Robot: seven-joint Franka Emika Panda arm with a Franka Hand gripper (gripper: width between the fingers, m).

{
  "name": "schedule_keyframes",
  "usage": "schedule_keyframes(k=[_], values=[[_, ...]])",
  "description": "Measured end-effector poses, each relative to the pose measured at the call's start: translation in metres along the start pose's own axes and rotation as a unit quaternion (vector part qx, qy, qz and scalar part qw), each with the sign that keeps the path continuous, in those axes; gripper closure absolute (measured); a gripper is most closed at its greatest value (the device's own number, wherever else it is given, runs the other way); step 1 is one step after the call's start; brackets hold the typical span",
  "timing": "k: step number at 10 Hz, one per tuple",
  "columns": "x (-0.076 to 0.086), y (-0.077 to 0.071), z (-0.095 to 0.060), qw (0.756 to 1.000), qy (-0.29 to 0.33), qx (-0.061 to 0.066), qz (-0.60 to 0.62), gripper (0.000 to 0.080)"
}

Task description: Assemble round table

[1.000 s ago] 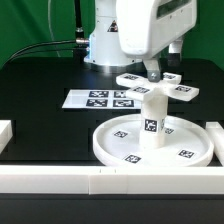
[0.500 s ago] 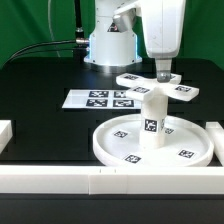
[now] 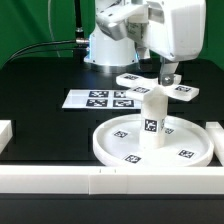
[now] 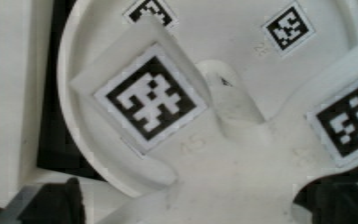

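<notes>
Cross-shaped piece sits on top of the upright leg, under the gripper.

The cross-shaped piece (image 3: 159,85) rests on the short leg (image 3: 152,121), which stands in the round disc (image 3: 105,143). The gripper (image 3: 169,73) reaches the cross's far arm; its fingers are open.

No words or brand names can be read anywhere. The clear signs are black-and-white square tags, patterns rather than letters. They stand on the cross-shaped piece (image 3: 160,87), on the side of the upright leg (image 3: 152,122), on the floor of the round disc (image 3: 190,152), and in two rows on the marker board (image 3: 98,99). The wrist view shows such tags close up on the cross-shaped piece (image 4: 194,120).
</notes>
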State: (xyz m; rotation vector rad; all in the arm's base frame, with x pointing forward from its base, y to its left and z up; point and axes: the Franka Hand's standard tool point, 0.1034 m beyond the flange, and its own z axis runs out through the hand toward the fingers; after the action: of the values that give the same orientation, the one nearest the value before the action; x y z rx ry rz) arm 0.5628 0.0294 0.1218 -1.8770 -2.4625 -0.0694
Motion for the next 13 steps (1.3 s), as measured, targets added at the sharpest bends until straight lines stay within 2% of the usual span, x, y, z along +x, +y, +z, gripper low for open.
schedule_keyframes(k=[3,13], values=[[0.006,-0.008,0.007,0.998,0.001,0.009,0.064,0.0151],[0.008,-0.012,0.020,0.997,0.004,0.018,0.073,0.0151]])
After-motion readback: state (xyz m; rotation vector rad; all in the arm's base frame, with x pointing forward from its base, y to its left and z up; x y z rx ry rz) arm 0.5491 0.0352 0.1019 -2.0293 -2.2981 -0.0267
